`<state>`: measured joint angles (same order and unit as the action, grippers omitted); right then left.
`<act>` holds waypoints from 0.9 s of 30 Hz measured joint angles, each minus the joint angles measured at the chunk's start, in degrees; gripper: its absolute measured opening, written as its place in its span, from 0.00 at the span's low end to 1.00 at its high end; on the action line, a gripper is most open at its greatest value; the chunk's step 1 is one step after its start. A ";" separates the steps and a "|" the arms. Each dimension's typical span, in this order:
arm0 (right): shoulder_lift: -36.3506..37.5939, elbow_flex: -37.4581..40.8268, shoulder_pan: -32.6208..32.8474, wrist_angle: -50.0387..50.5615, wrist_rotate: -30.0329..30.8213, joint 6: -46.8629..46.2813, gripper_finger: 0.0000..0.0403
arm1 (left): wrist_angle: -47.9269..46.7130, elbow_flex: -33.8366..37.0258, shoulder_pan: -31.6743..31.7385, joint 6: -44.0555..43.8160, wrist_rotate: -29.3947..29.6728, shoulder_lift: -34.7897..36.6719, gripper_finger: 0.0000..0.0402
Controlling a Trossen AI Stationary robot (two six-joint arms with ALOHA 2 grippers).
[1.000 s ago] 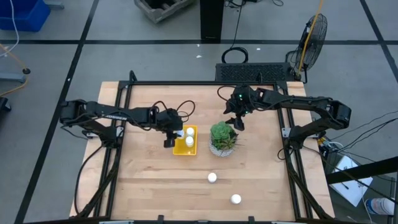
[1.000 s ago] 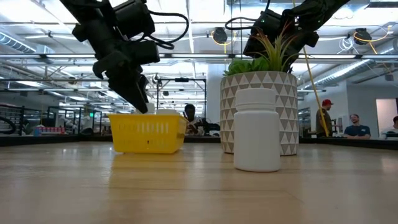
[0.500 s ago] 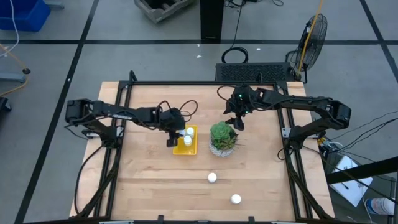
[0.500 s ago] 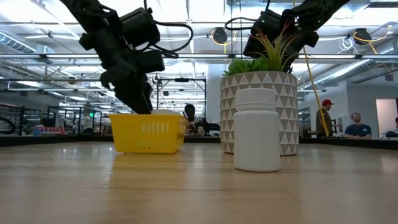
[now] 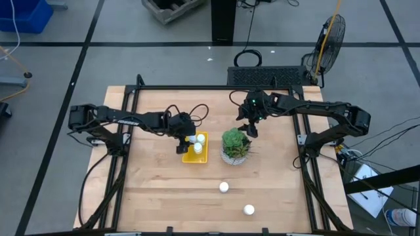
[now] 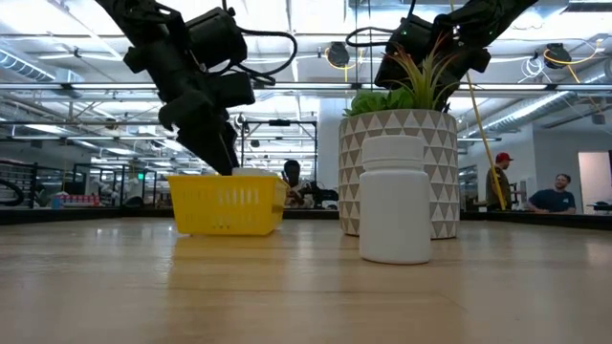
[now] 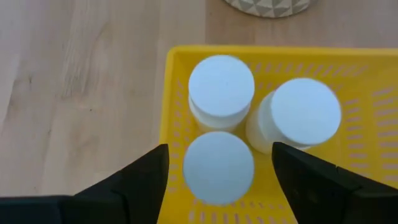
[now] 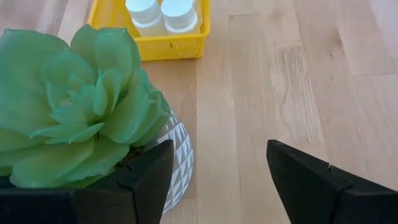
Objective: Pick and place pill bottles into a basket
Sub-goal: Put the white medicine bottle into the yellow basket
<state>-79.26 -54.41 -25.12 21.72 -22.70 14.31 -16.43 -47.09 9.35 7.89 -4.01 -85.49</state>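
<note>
The yellow basket stands left of the potted plant and holds three white pill bottles upright. Two more pill bottles stand on the table near the front; one shows close up in the low view. My left gripper hangs open over the basket's left end, pointing down, its fingers on either side of the nearest bottle's cap, with a gap on each side. My right gripper is open and empty above the plant's far side.
A green succulent in a white patterned pot stands right beside the basket and under my right gripper. Bare wooden table lies left of the basket and around the two front bottles. People show in the room behind in the low view.
My left gripper has moved a little toward the table's right edge, closer over the basket, and is still moving. The right arm has kept still.
</note>
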 joint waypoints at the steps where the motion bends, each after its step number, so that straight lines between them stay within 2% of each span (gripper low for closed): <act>1: 0.02 0.00 -0.01 0.13 0.00 0.02 0.62 | -0.26 -0.33 -0.05 0.15 0.00 0.00 0.72; 12: 0.00 0.00 0.00 0.85 0.04 0.09 0.62 | -3.76 -3.44 -0.05 1.31 -0.07 2.26 0.68; 20: 0.09 0.00 -0.02 -0.69 0.15 3.02 0.62 | -4.83 -3.86 0.93 4.12 -0.49 12.82 0.69; 23: 0.50 -0.02 -0.06 -1.09 0.60 4.36 0.62 | -3.39 -1.77 1.71 4.89 -2.35 17.94 0.68; 27: 2.73 -0.02 -1.14 -0.79 5.13 5.59 0.62 | 0.42 3.71 2.65 4.43 -5.36 24.81 0.66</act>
<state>-76.53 -54.43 -26.26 20.93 -17.57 19.90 -16.01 -43.38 12.00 12.33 -9.36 -60.68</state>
